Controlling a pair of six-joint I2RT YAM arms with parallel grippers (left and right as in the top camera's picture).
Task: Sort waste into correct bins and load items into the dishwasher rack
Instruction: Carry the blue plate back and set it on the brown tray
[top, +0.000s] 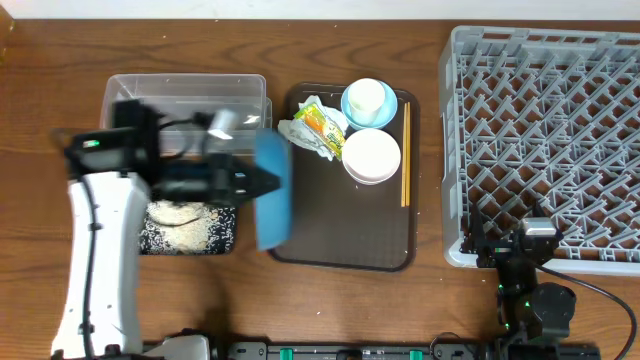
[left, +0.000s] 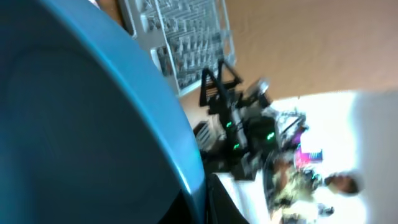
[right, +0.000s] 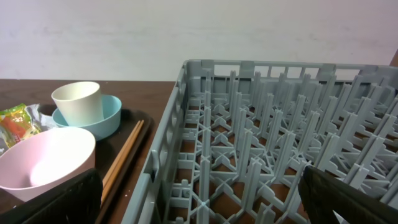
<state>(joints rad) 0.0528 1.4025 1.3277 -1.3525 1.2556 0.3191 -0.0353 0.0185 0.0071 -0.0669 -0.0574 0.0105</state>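
Holding the big blue bowl (top: 272, 215) in my left gripper (top: 262, 181), jaws clamped on its rim. The bowl stands almost on edge; both views of it are blurred.

- Under these jaws: left edge of the brown serving tray (top: 340, 250).
- Just behind and below them: black tray (top: 150, 238) with rice (top: 185, 225) scattered in it.
- Beside my left arm: clear tub (top: 185, 95).

Right gripper (top: 525, 245): jaws wide apart, nothing between them, at a near corner of the grey rack (right: 261, 143).

- Rack: fills the space ahead and to the right.
- Left of these jaws: chopsticks (right: 121, 158) along the serving tray's edge.
- Further left: pink bowl (right: 43, 162).
- Beyond the pink bowl: light-blue bowl (right: 106, 118) with a white cup (right: 78, 99) upright in it.
- Farthest left: wrapper (right: 15, 121), lying on the napkin (top: 295, 132).
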